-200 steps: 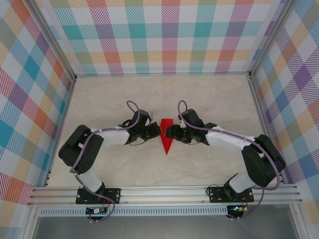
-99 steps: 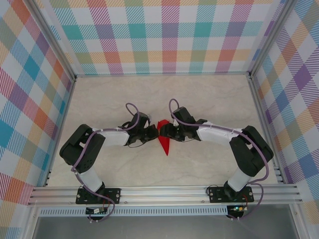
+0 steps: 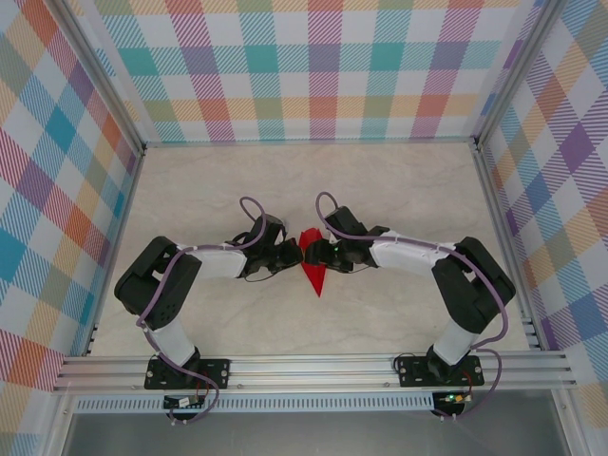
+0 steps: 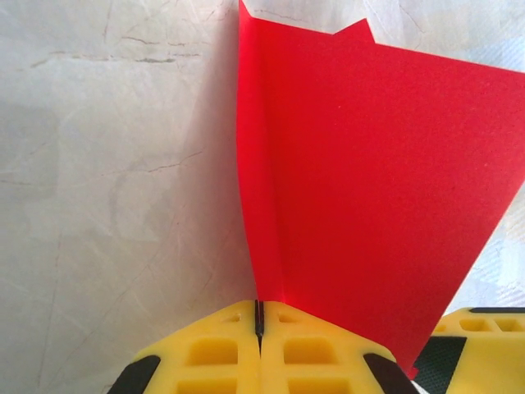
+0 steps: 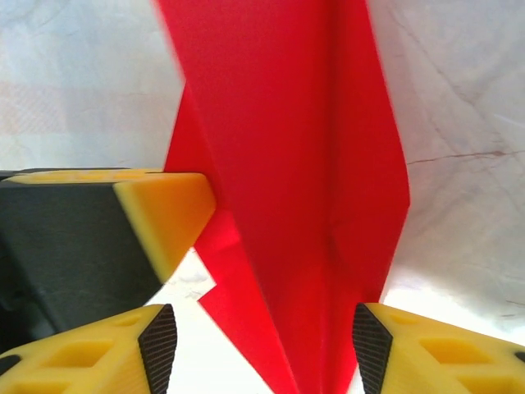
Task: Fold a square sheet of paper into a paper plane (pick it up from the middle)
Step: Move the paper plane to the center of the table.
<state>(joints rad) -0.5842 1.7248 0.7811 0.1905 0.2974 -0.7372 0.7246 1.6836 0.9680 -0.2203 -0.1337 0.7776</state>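
so the left gripper point(image 3: 291, 255) is pinched shut on an edge of the paper plane point(image 3: 313, 269) mid-table point(image 3: 399, 190), and the right gripper point(image 3: 324, 253) just slid in, jaws apart around the folded body, guessing another crease is next

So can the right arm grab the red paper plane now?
Probably yes. The right gripper is open and the paper plane stands inside its jaws, nothing blocking. The left gripper, shut on the plane's fold, sits close beside.
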